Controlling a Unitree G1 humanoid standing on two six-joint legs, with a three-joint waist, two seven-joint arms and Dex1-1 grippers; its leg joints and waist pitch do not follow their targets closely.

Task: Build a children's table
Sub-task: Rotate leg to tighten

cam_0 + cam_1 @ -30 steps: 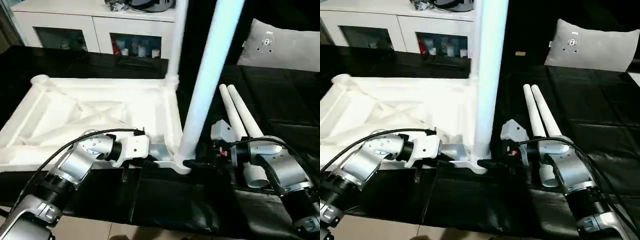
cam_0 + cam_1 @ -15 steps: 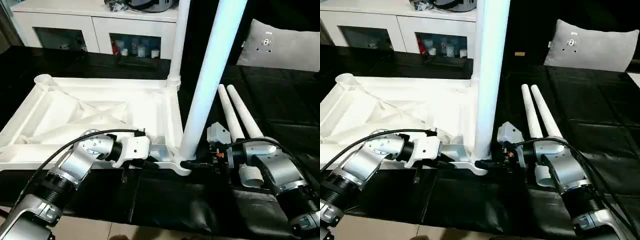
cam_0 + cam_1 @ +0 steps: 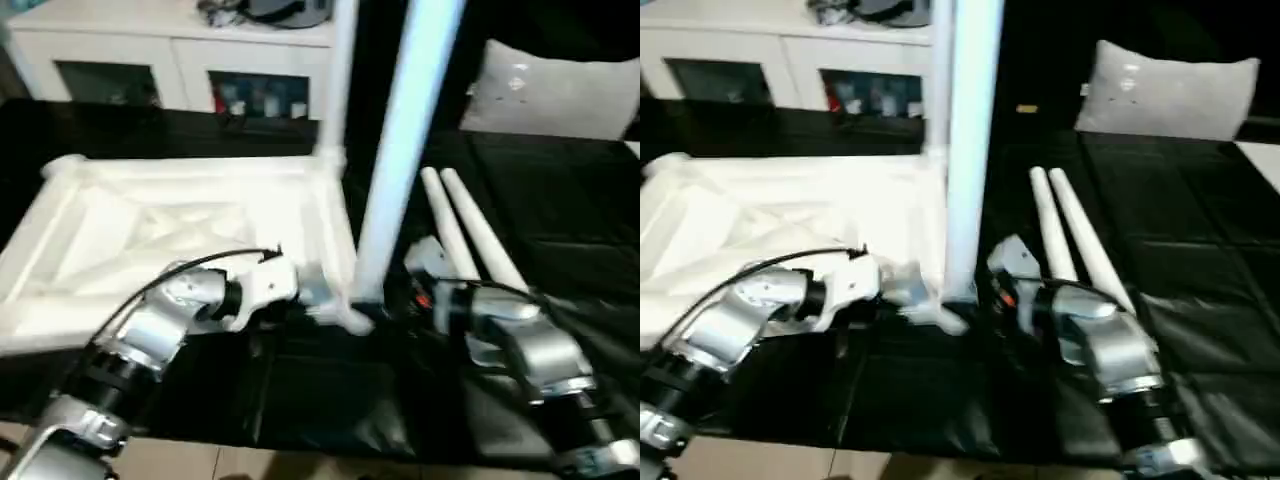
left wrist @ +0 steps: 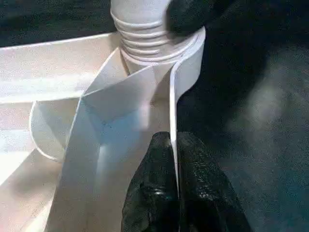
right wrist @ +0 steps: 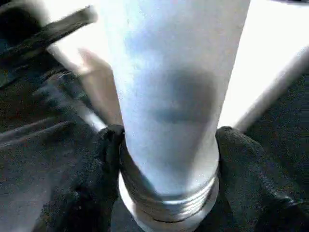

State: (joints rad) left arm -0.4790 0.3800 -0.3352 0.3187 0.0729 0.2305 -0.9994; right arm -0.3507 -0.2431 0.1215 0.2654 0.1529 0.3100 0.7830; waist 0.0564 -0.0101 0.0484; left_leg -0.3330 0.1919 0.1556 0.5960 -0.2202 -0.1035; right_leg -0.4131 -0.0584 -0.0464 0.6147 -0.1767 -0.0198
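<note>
On the black work table [image 3: 560,200], toward nine o'clock in the head views, the white tabletop [image 3: 170,225] lies upside down with its ribbed underside up. A leg [image 3: 400,150] stands upright in the near corner socket [image 3: 352,315] at about five o'clock of the top, and a second leg [image 3: 338,80] rises from the far corner at about one o'clock. Two more legs [image 3: 1070,235] lie side by side, a narrow gap between them, on the black cover at three o'clock of the standing leg. The left gripper [image 4: 173,191] is clenched on the top's thin side wall just beside the near socket, one finger on each face of the wall, as the left wrist view shows. The right gripper [image 5: 169,159] grasps the near leg just above its threaded foot, a black finger [image 5: 104,154] pressed to either side of the tube. In the head views the left forearm [image 3: 150,335] reaches in from seven o'clock and the right forearm [image 3: 530,360] from five o'clock. Beyond the table, at twelve o'clock, stands a white cabinet [image 3: 170,60] with glass doors, and at two o'clock a grey cushion [image 3: 545,90] rests on the black cover.
</note>
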